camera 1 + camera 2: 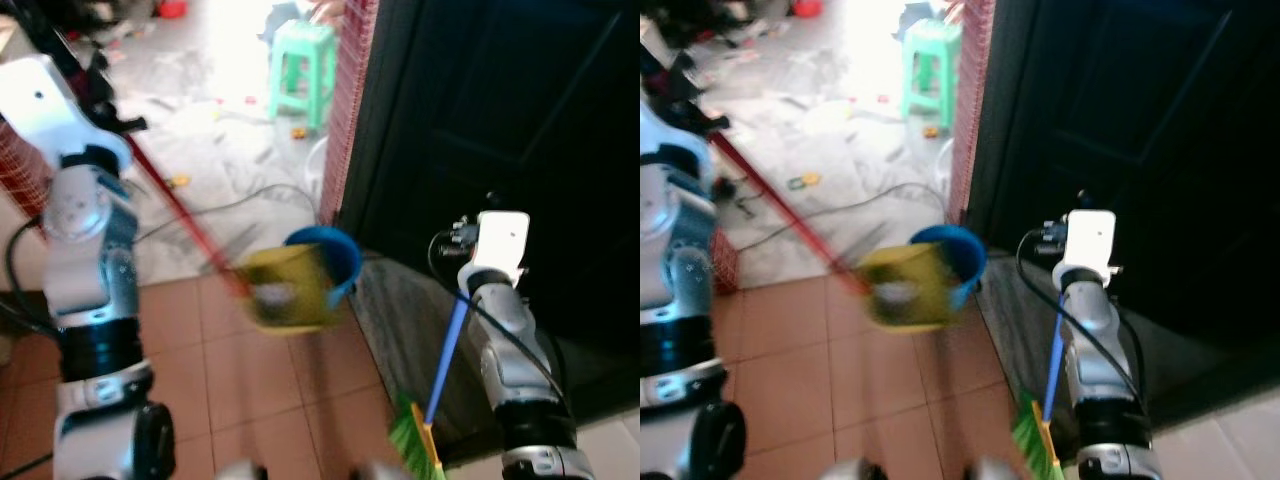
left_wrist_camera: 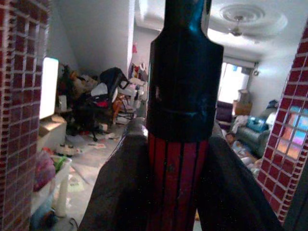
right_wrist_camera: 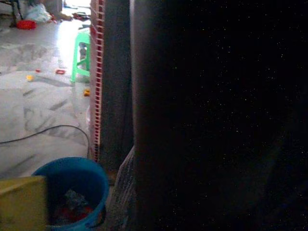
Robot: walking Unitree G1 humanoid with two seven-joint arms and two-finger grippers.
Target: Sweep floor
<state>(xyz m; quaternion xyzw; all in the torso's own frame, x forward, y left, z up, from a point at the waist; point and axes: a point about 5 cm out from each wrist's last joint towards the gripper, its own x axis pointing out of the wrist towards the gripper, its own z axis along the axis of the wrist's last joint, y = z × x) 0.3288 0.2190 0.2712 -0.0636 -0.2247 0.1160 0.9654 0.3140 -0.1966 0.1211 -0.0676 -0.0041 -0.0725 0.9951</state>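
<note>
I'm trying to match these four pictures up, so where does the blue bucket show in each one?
Left eye view: blue bucket at centre, behind the yellow dustpan.
Right eye view: centre, behind the dustpan.
Left wrist view: no bucket to point to.
Right wrist view: bottom left corner, beside the dustpan.
Shared landmark: the green stool, beyond the bucket.

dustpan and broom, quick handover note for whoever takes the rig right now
Left hand: shut on the red dustpan handle; the yellow dustpan hangs blurred at the blue bucket.
Right arm: runs beside the blue broom stick, green bristles near the floor; its grip can't be made out.
Done: bucket holds some rubbish.
Left: litter lies on the grey floor by the green stool.
</note>
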